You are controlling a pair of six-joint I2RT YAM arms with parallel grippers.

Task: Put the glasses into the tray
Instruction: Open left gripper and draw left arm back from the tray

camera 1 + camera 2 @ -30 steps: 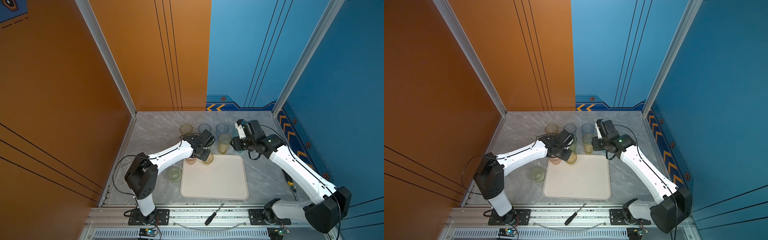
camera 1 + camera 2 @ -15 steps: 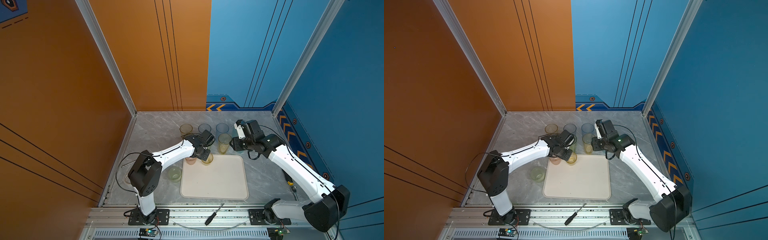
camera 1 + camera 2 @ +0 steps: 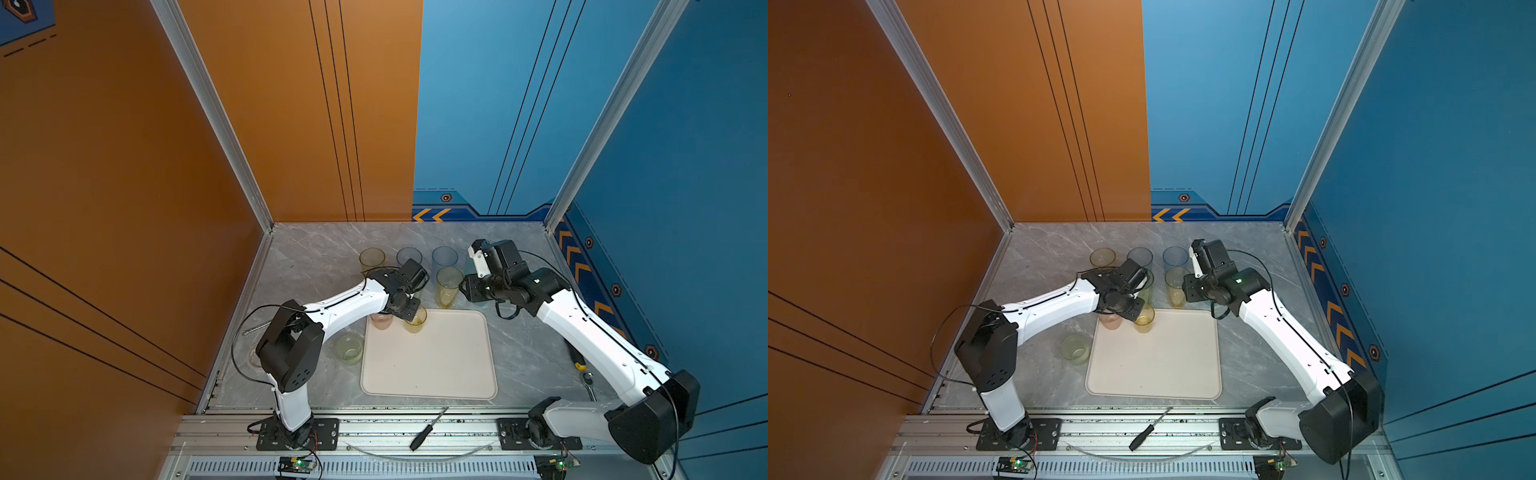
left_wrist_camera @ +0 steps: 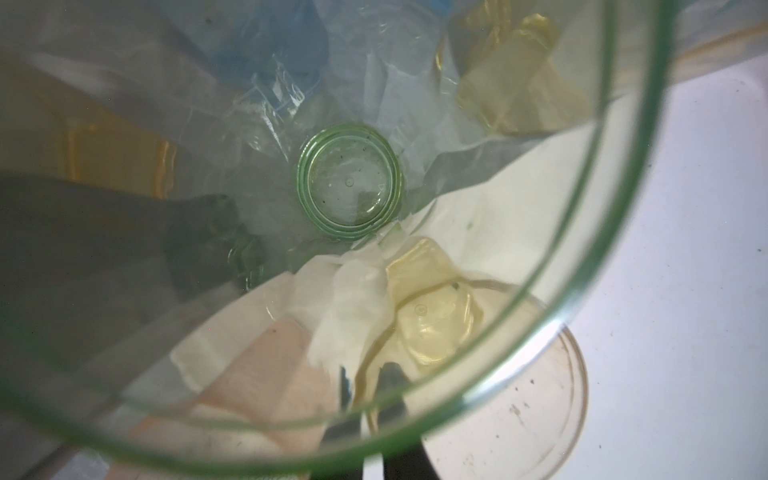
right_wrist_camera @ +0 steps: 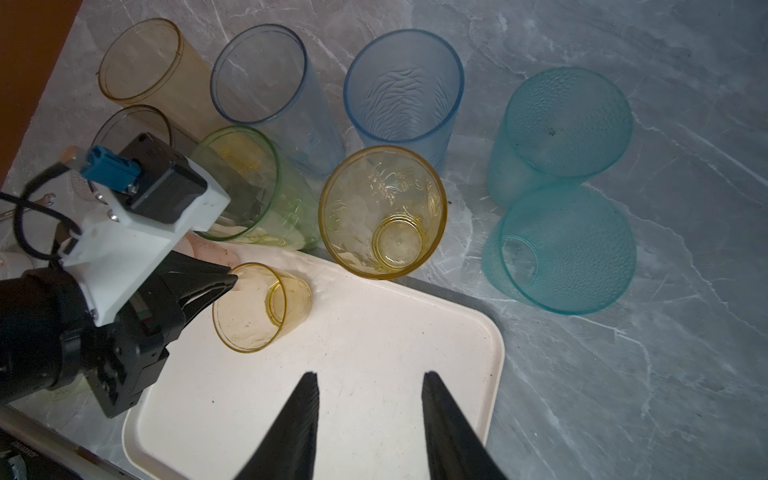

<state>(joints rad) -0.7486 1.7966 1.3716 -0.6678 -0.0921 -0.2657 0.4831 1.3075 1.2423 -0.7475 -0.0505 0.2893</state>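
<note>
Farthest left, a short pale green translucent glass (image 3: pixel 350 348) stands on the grey marbled table (image 3: pixel 316 257) just beside the left rim of the large cream-white rectangular tray (image 3: pixel 436 365), outside it. Next is a short pink translucent glass (image 3: pixel 381 321) at the tray's far left corner; the left arm covers enough of it that I cannot tell whether it sits inside the rim. Right of it a short yellow translucent glass (image 5: pixel 257 307) stands upright inside the tray near the far edge, and the left hand (image 5: pixel 230 277) reaches its rim with two black fingers (image 5: pixel 199 274) almost together; whether they grip the glass wall or only rest against it cannot be told. The left wrist view looks down through a tall green translucent glass (image 4: pixel 349 195), which stands on the table just beyond the tray's far edge. Behind it three more stand in a row on the table: a tall amber glass (image 3: pixel 372 259), a tall grey-blue glass (image 3: pixel 409 254) and a tall rippled blue glass (image 3: pixel 444 257). In front of the rippled one a tall yellow translucent glass (image 3: pixel 449 286) stands just outside the tray's far edge. Farther right the right hand (image 5: pixel 370 374) hangs near the tray's far right corner, released, its fingers wide apart with nothing between them. By it, a tall teal dimpled glass (image 5: pixel 565 249) and a second teal glass (image 5: pixel 565 120) sit close together on the table, clear of the tray.
</note>
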